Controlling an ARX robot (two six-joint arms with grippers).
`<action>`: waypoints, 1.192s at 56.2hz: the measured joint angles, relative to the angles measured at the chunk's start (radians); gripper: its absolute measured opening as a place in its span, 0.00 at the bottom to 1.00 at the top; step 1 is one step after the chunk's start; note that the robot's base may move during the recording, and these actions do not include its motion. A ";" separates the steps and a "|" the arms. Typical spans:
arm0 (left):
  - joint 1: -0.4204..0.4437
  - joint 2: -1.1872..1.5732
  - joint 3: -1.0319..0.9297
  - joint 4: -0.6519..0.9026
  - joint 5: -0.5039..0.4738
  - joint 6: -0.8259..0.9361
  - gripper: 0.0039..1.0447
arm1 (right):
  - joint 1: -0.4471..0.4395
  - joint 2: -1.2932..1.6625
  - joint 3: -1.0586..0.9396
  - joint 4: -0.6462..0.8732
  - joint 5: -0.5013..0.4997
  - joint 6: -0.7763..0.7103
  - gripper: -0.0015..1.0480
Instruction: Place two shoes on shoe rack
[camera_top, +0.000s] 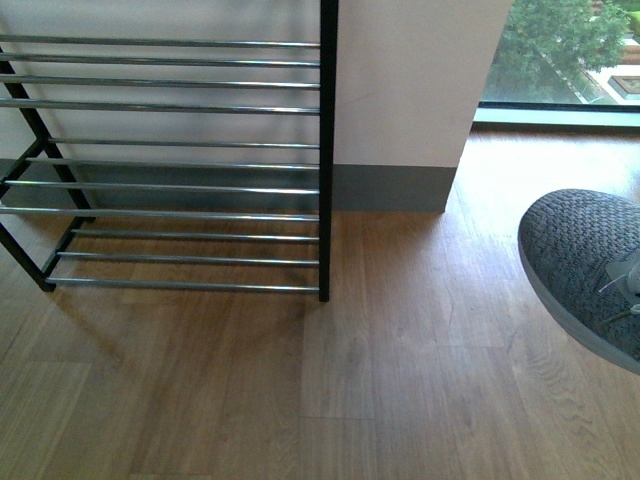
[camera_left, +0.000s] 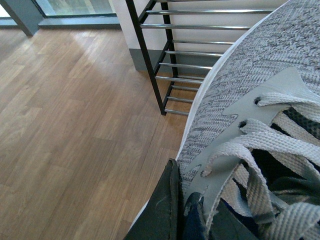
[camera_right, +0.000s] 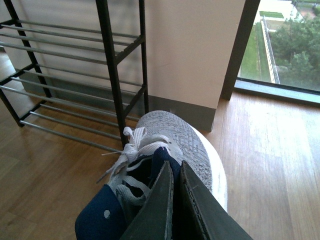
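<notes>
The shoe rack (camera_top: 190, 185), black-framed with chrome bars, stands against the wall at the left of the front view; its tiers show no shoes. A grey sneaker (camera_top: 585, 270) hangs above the floor at the right edge there, its toe pointing left. My right gripper (camera_right: 175, 172) is shut on the dark collar of a grey sneaker (camera_right: 175, 137), with the rack (camera_right: 107, 65) just beyond its toe. My left gripper (camera_left: 180, 200) is shut on the laced side of the other grey sneaker (camera_left: 250, 85), with the rack (camera_left: 172, 55) ahead of it. Neither arm shows in the front view.
Wooden floor (camera_top: 320, 380) spreads in front of the rack. A white wall with a grey skirting board (camera_top: 395, 190) stands behind and right of the rack. A floor-level window (camera_top: 560, 60) lies at the far right.
</notes>
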 joint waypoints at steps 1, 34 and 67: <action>0.000 0.000 0.000 0.000 0.000 0.000 0.01 | 0.000 0.000 0.000 0.000 0.000 0.000 0.02; 0.002 -0.002 0.000 -0.001 -0.026 0.000 0.01 | 0.000 -0.001 0.001 0.002 -0.012 0.000 0.02; 0.000 -0.001 0.000 -0.001 -0.002 0.000 0.01 | 0.000 -0.001 0.000 0.002 -0.001 0.000 0.02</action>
